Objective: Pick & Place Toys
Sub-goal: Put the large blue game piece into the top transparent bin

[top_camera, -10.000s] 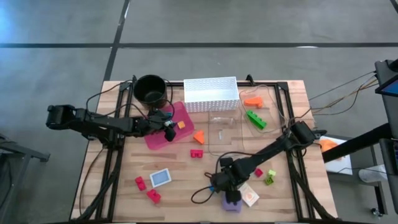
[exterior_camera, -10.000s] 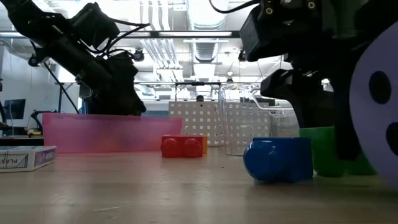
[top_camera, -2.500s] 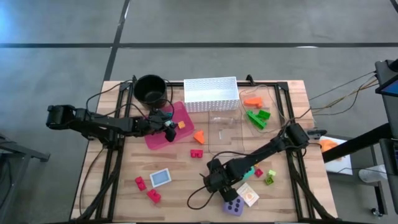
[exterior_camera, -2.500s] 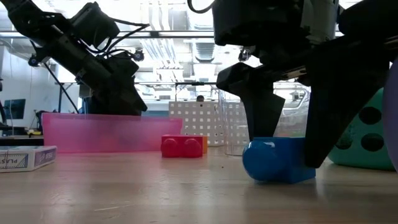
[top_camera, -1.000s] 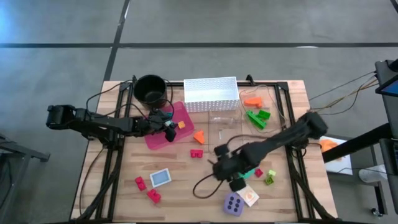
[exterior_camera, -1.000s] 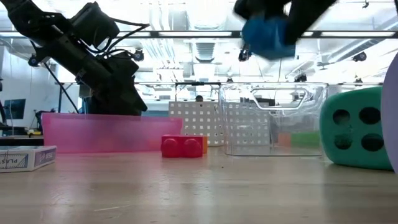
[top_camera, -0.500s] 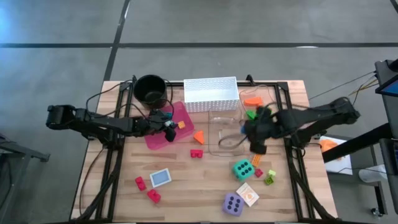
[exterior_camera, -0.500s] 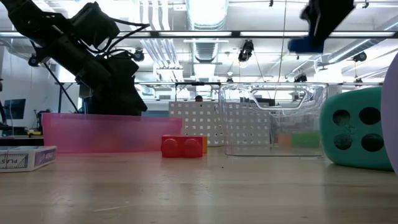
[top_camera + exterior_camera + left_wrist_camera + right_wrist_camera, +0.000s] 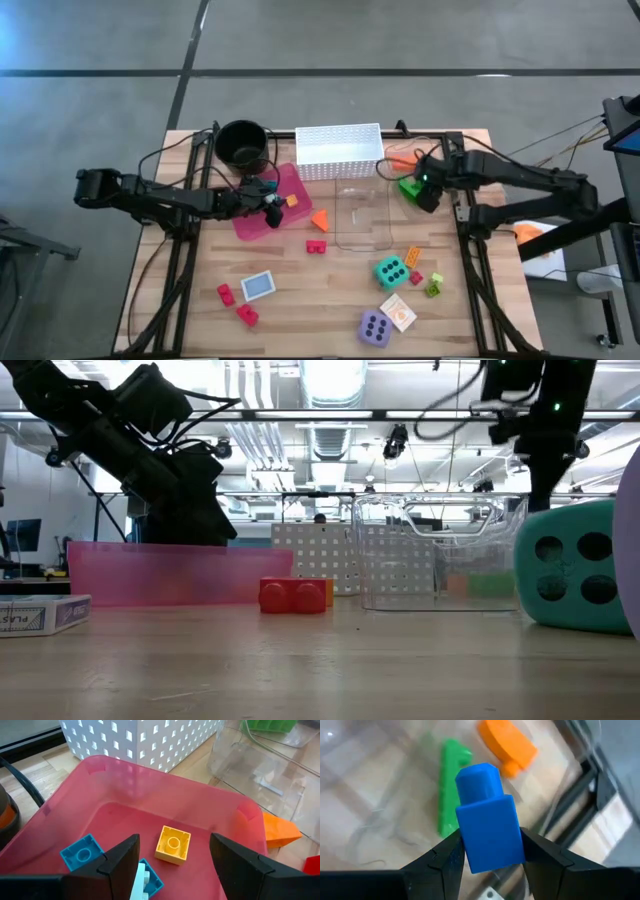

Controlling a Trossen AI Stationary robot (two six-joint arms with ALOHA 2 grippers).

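Note:
My right gripper (image 9: pixel 424 190) is shut on a blue brick (image 9: pixel 487 827) and hangs over the clear bin (image 9: pixel 432 150) at the far right, which holds a green brick (image 9: pixel 449 785) and an orange piece (image 9: pixel 507 742). My left gripper (image 9: pixel 172 855) is open over the pink tray (image 9: pixel 262 222), above a yellow brick (image 9: pixel 173 844) and two blue bricks (image 9: pixel 82 852). A teal die (image 9: pixel 390 271), a purple die (image 9: pixel 374 326), a card (image 9: pixel 401 315) and small bricks lie on the table's near half. My right gripper pinches the blue brick by two opposite sides of its square body (image 9: pixel 470 855) between its two fingers (image 9: pixel 445 860). The brick's round stud end (image 9: pixel 479 782) points away from the gripper. The brick is lifted clear above the bin.
A white perforated basket (image 9: pixel 340 150) and a black pot (image 9: pixel 243 143) stand at the far edge. A second clear bin (image 9: pixel 345 238) stands mid-table. A red brick (image 9: pixel 316 246), an orange piece (image 9: pixel 320 218), a blue card (image 9: pixel 258 286) and red bricks (image 9: pixel 235 305) lie around.
My right gripper has carried the blue brick from over the table's near middle, by the teal die, toward the far right, and now stands over the clear bin with the green and orange toys. The brick stays in its hold. The left arm has kept still.

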